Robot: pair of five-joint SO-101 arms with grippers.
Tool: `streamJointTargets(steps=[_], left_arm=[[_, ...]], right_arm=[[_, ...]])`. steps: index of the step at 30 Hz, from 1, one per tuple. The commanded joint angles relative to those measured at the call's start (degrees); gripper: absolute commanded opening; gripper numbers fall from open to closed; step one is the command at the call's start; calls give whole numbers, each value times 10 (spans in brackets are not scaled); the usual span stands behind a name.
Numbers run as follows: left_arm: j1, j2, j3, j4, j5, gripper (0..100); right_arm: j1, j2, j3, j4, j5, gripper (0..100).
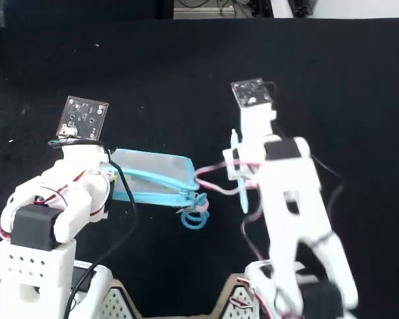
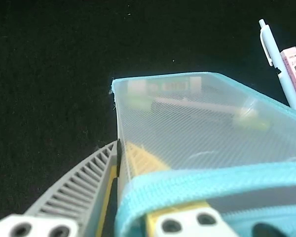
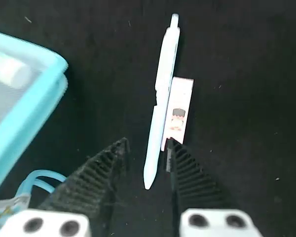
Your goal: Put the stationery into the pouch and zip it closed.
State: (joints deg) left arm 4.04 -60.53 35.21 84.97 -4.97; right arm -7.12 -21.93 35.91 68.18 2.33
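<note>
Hovering above the pen [image 3: 160, 98] with right tool [image 3: 147, 153] part open, empty, beside the pouch [image 1: 149, 174]. Light, stiff, slippery: best pinched mid-barrel. Clamping floppy pouch's edge with left tool [image 2: 122, 148].

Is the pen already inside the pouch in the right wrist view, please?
No, the pen lies on the black table beside the eraser, outside the pouch, below the right gripper's part-open fingers.

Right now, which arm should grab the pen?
Right. The right gripper, part open, hovers above the end of the pen, eraser alongside; the left gripper is shut on the pouch.
</note>
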Motion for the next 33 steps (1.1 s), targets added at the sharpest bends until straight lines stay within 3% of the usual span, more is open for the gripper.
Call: streamJointTargets(steps=[1,9,29,33], left_arm=[[0,4,9,-6,-4,34],[-1,4,9,-5,-4,34],[-1,4,9,-5,-4,34],[-1,4,9,-5,-4,34]], right_arm=[[15,101,-77,1,-5,116],[65,233,-163,-3,-1,116],[62,458,-320,2,-1,113],[80,459,-323,3,-1,41]])
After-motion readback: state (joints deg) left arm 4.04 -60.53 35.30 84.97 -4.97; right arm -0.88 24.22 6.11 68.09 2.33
